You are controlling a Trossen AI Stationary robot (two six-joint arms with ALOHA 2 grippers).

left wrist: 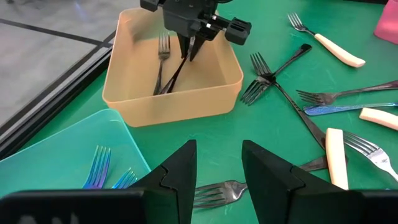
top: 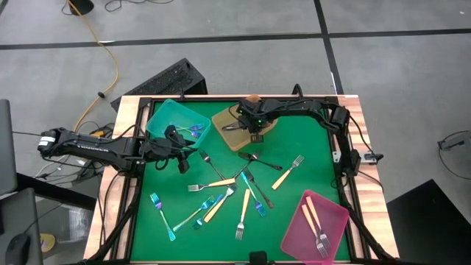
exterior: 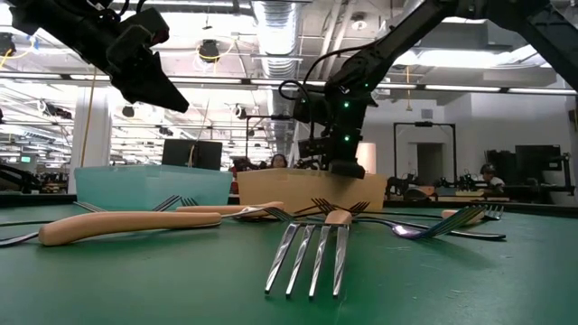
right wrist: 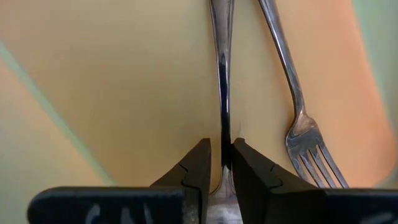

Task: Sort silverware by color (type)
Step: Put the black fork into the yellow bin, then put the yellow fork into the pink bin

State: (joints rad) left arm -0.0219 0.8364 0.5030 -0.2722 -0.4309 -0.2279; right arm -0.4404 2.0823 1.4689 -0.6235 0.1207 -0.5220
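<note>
The right gripper reaches down into the amber tray, its fingers narrowly parted either side of a dark utensil's handle; whether they grip it I cannot tell. A grey fork lies beside it. The left gripper hovers empty, jaws apart, beside the teal tray. Mixed silverware is scattered mid-table.

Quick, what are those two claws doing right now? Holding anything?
Left gripper: open, empty, above the mat by the teal tray.
Right gripper: in the amber tray, fingers around a dark utensil; firm grip or letting go cannot be told.
</note>
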